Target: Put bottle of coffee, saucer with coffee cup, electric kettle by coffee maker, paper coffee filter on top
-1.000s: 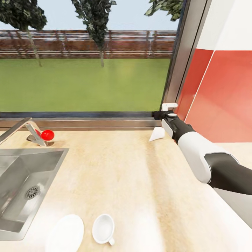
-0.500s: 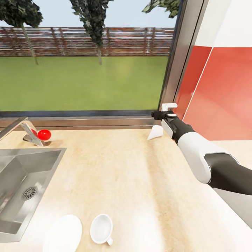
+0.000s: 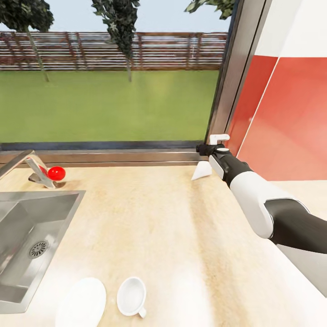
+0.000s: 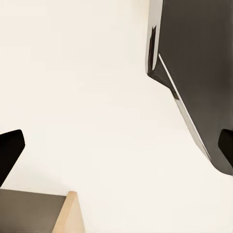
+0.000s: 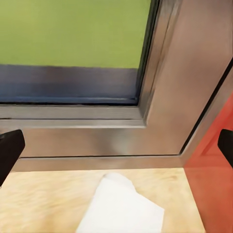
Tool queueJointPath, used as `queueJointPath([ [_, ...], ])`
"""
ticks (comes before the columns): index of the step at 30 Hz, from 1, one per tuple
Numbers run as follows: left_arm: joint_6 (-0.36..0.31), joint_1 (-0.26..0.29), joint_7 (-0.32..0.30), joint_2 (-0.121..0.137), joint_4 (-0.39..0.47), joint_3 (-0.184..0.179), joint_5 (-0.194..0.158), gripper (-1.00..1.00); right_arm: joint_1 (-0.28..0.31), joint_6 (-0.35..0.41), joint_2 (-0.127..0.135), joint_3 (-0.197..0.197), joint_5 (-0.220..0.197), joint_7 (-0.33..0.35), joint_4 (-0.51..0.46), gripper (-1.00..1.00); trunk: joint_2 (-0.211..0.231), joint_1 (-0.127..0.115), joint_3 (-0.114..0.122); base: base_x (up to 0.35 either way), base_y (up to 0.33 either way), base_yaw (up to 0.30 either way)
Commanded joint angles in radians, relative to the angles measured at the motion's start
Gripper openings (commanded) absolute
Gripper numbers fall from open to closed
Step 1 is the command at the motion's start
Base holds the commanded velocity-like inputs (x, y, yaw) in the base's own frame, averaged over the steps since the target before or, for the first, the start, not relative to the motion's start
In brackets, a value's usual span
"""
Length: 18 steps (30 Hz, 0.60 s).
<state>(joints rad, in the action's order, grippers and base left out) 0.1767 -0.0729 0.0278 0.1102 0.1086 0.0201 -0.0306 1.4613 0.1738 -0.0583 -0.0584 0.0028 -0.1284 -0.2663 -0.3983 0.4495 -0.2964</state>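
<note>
- The right gripper (image 5: 116,145) has its fingers spread wide — one dark tip sits at each side edge of the right wrist view, with nothing between them.
- Below that gap, at the bottom centre of the same view, lies the paper coffee filter (image 5: 124,208), a white folded piece flat on the countertop (image 3: 172,236) and close against the window frame (image 5: 160,131).
- In the head view the filter (image 3: 202,171) is right of centre, just beside the outstretched right arm (image 3: 254,195), where the sill meets the red wall (image 3: 290,122).
- The left gripper (image 4: 116,150) also stands wide apart, its tips at the edges of its wrist view over a pale surface.
- The saucer (image 3: 81,302) and coffee cup (image 3: 131,296) sit side by side at the lower left, the cup not yet on the saucer; the sink (image 3: 27,240) is at the left.
- Risk, as I judge it — the filter is thin and flat in a corner, so closing fingers may slide over it, crumple it, or strike the frame.
</note>
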Motion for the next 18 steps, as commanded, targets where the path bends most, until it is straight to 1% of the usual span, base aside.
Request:
queueJointPath([
  [1, 0.001, -0.001, 0.000, 0.000, 0.002, 0.001, -0.003, 1.00, 0.001, 0.007, 0.000, -0.006, 0.000, -0.005, -0.001, 1.00, -0.002, 0.001, -0.002, 0.000, 0.000, 0.000],
  [14, 0.001, -0.001, 0.001, 0.000, 0.002, 0.001, -0.003, 1.00, 0.001, 0.007, 0.002, -0.006, 0.001, -0.004, -0.002, 1.00, -0.002, 0.001, -0.004, 0.000, 0.000, 0.000],
  [15, -0.005, -0.007, 0.003, -0.006, -0.004, 0.001, -0.004, 1.00, -0.005, 0.001, -0.001, -0.006, 0.001, 0.002, 0.004, 1.00, -0.002, 0.001, -0.004, 0.000, 0.000, 0.000],
  [18, -0.010, -0.011, 0.007, 0.000, -0.021, 0.000, -0.005, 1.00, -0.008, 0.004, -0.004, -0.005, 0.000, 0.002, -0.007, 1.00, -0.002, 0.001, -0.004, 0.000, 0.000, 0.000],
])
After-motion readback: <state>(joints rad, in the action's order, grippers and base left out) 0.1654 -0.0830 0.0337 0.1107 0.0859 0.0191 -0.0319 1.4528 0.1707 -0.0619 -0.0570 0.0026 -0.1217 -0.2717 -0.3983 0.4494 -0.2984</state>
